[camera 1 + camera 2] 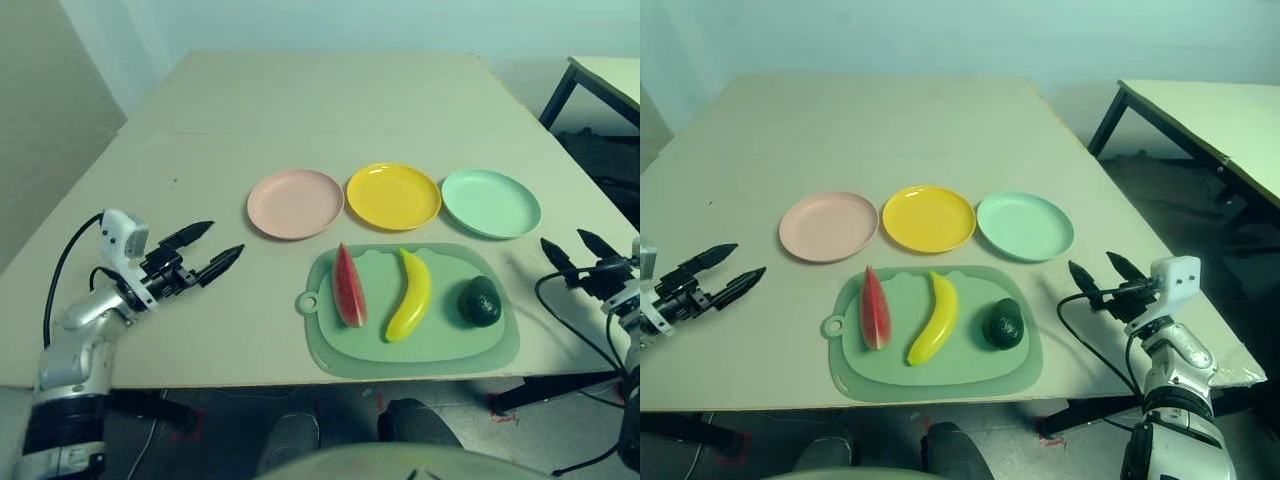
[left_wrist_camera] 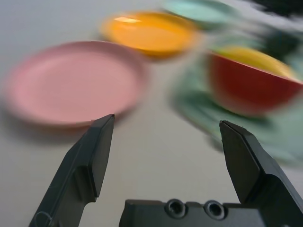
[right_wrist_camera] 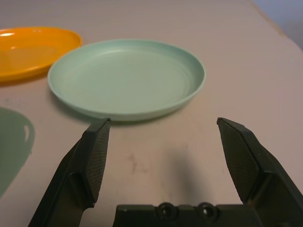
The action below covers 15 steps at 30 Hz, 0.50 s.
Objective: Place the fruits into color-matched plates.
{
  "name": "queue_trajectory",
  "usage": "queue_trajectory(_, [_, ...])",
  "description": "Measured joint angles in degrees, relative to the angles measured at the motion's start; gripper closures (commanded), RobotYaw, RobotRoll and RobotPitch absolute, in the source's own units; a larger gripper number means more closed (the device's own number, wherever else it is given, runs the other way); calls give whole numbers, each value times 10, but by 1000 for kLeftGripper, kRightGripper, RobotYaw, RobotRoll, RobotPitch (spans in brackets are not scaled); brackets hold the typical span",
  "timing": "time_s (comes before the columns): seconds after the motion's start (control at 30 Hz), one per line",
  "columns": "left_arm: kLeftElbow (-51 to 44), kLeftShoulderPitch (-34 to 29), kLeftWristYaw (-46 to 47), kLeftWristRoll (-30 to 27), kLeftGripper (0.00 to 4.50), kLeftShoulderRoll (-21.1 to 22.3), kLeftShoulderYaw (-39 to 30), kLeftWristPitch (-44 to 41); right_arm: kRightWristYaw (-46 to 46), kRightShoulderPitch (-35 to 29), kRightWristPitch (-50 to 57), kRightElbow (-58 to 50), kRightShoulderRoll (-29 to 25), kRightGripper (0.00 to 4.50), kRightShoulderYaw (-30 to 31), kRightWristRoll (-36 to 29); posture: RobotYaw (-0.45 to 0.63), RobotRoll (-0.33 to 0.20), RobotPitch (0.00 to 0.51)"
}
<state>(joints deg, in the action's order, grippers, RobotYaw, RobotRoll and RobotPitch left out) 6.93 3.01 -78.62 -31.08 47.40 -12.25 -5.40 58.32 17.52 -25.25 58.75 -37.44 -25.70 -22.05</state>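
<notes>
Beige table, three fruits waiting on the green cutting mat, plates unfilled.

I see the watermelon wedge, banana and avocado side by side on the mat, just below the pink plate, yellow plate and mint plate. They look light, rigid and glossy, so likely slippery; I'd pinch the wedge across its flat faces, the banana mid-curve. My left gripper and right gripper hang spread and empty, off to either side.

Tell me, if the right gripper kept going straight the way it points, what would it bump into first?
Most likely the mint green plate: it lies directly ahead between the right gripper's open fingers, bare table before it.
</notes>
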Motion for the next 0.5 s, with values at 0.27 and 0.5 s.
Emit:
queue_trajectory(0.27, [13, 19, -103, 5, 23, 8, 43, 28, 7, -45, 11, -66, -15, 0, -2, -8, -176, 0, 3])
queue_trajectory(0.5, [83, 35, -125, 24, 23, -27, 55, 100, 70, -124, 192, -283, -81, 0, 13, -42, -179, 0, 13])
